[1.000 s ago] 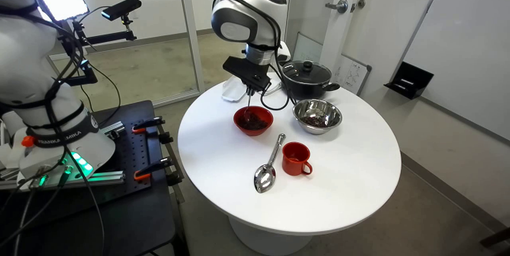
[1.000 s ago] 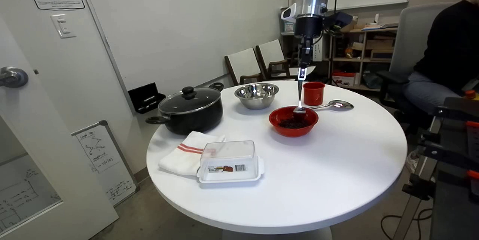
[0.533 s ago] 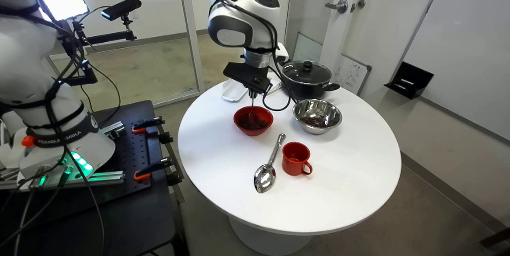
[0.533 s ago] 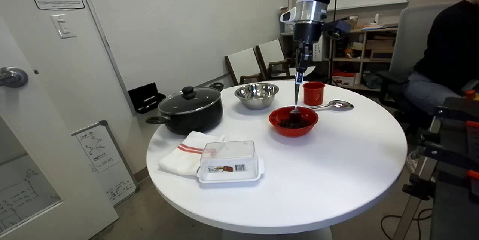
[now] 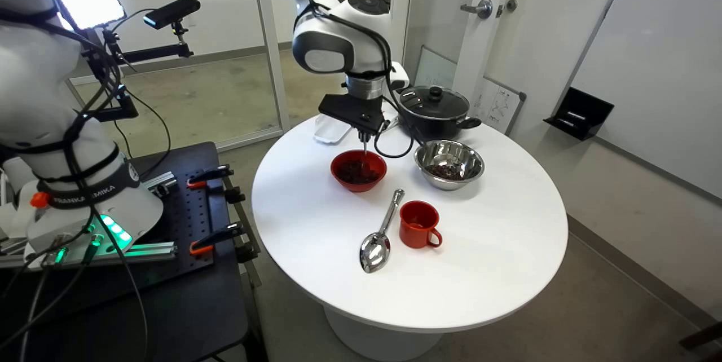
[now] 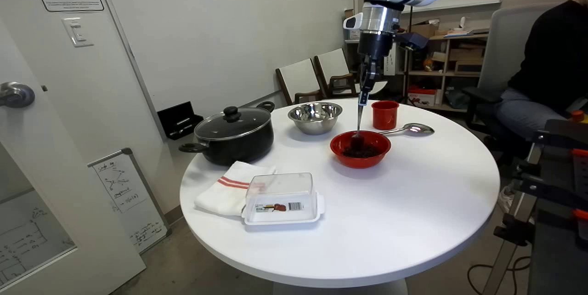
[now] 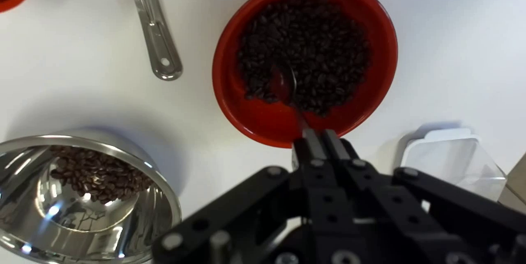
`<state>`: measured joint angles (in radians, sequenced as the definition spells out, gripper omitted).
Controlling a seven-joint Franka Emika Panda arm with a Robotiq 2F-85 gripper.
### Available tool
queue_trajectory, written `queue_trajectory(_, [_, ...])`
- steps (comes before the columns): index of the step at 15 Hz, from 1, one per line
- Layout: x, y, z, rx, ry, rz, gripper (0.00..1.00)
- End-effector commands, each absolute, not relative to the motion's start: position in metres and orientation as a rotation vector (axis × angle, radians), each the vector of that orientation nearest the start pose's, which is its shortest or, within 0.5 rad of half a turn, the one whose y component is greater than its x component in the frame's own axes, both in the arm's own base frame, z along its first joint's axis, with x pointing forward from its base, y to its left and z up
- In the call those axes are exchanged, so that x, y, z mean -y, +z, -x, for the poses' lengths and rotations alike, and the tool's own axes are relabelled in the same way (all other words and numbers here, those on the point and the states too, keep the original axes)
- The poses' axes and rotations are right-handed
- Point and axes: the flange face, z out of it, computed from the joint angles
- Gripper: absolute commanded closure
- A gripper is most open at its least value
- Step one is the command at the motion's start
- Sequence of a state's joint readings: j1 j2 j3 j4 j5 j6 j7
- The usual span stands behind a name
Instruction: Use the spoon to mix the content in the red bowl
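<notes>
Wrist view: our tool (image 7: 321, 135) grasps the metal spoon (image 7: 285, 85), head inside the red bowl (image 7: 263, 114).
We have just swept it across the bowl's dark beans (image 7: 320, 44); mixing seems underway.

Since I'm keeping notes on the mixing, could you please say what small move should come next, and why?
I'd probably sweep the spoon gently rightward in the wrist view: held in the claw, it reaches down into the red bowl at the left part of the dark beans, and most of them lie to its right.
</notes>
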<state>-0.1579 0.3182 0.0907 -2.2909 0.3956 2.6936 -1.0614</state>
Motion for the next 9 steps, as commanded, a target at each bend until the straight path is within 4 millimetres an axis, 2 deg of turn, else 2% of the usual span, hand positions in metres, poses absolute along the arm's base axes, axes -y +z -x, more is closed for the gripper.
queue_trajectory(1, [0.049, 0.212, -0.537, 0.957, -0.331, 2.877, 0.99])
queue_trajectory(7, [0.055, 0.201, -0.537, 0.927, -0.285, 2.903, 0.99])
queue_trajectory(9, [0.056, 0.202, -0.536, 0.916, -0.277, 2.943, 0.99])
